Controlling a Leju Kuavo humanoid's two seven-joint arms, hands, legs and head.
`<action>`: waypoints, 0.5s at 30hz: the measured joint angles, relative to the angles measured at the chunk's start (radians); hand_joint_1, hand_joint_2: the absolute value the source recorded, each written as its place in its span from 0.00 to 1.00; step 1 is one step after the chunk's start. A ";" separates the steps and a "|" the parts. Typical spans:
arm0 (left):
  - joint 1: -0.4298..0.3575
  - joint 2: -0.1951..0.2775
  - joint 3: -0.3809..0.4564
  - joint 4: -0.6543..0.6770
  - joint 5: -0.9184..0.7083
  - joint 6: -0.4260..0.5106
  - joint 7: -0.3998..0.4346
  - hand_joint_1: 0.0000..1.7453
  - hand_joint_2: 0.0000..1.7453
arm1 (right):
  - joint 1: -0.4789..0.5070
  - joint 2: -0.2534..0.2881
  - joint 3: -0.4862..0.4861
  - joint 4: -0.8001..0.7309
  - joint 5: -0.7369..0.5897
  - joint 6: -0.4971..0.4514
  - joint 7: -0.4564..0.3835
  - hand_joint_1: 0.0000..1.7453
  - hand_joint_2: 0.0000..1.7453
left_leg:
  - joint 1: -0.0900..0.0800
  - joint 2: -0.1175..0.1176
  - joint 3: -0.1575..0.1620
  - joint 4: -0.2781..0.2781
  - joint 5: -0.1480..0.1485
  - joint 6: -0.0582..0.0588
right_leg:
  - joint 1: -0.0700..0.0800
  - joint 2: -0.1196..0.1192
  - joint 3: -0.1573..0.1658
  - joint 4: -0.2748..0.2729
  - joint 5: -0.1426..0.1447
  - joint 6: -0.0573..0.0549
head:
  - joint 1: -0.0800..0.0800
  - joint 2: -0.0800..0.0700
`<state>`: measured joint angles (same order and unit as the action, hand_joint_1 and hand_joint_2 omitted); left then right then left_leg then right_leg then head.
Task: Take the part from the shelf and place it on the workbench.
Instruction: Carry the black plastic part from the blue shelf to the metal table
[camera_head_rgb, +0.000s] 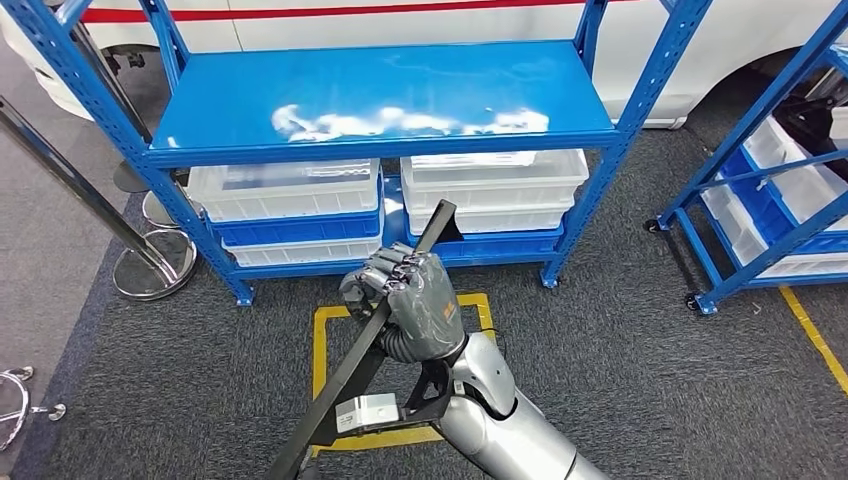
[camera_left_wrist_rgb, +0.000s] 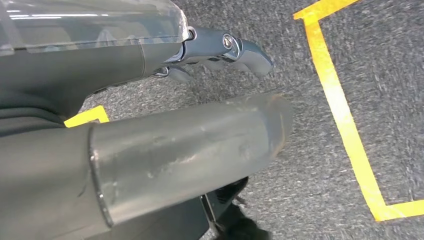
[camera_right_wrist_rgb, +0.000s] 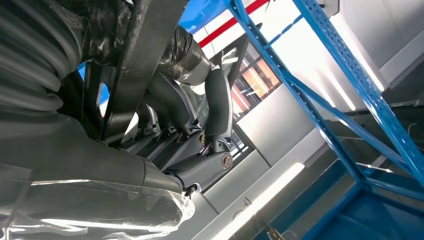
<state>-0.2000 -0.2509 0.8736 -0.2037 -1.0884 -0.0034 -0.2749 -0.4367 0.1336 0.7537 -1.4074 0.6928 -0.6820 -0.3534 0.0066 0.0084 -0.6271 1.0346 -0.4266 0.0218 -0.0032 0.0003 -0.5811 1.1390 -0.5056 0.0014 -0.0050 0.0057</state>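
Note:
The part is a long, flat black bar (camera_head_rgb: 428, 237). It slants from the bottom of the head view up toward the blue shelf (camera_head_rgb: 380, 92). My right hand (camera_head_rgb: 411, 298) grips it near its upper end, in front of the shelf's lower level. In the right wrist view the bar (camera_right_wrist_rgb: 145, 55) crosses the palm with the fingers (camera_right_wrist_rgb: 218, 105) wrapped around it. My left hand (camera_left_wrist_rgb: 200, 125) hangs over the grey carpet with its fingers together and slightly curled, holding nothing.
White bins (camera_head_rgb: 290, 190) (camera_head_rgb: 495, 180) sit on the shelf's lower levels. A second blue shelf with bins (camera_head_rgb: 780, 170) stands at the right. A metal post with a round base (camera_head_rgb: 150, 262) stands at the left. Yellow tape (camera_head_rgb: 320, 345) marks a square on the carpet below my hand.

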 joint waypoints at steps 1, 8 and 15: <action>0.000 0.000 0.000 0.000 0.000 0.000 0.000 0.00 0.00 | 0.000 0.000 0.000 0.000 0.002 0.000 0.000 1.00 1.00 | -0.001 0.000 -0.006 0.003 0.006 -0.005 | 0.003 0.001 0.030 -0.050 -0.007 -0.004 | 0.000 0.000; 0.001 -0.002 0.000 0.000 0.000 -0.001 0.002 0.00 0.00 | -0.001 0.001 0.000 0.000 0.008 0.001 0.002 1.00 1.00 | 0.001 -0.005 -0.048 0.094 -0.087 -0.038 | 0.000 -0.006 0.005 -0.106 0.034 -0.046 | 0.000 0.000; -0.001 -0.001 0.000 0.000 0.000 -0.001 0.000 0.00 0.00 | 0.000 0.002 0.000 0.000 0.009 0.001 0.002 1.00 1.00 | 0.001 -0.005 0.073 0.139 -0.084 -0.035 | 0.005 -0.009 -0.099 -0.097 0.115 -0.043 | -0.001 0.000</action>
<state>-0.2009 -0.2521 0.8736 -0.2039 -1.0883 -0.0049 -0.2750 -0.4368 0.1355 0.7536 -1.4070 0.7014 -0.6809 -0.3512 0.0077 0.0031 -0.5544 1.1736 -0.5102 -0.0132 0.0014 -0.0088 -0.6805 1.0424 -0.3910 -0.0416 -0.0058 0.0057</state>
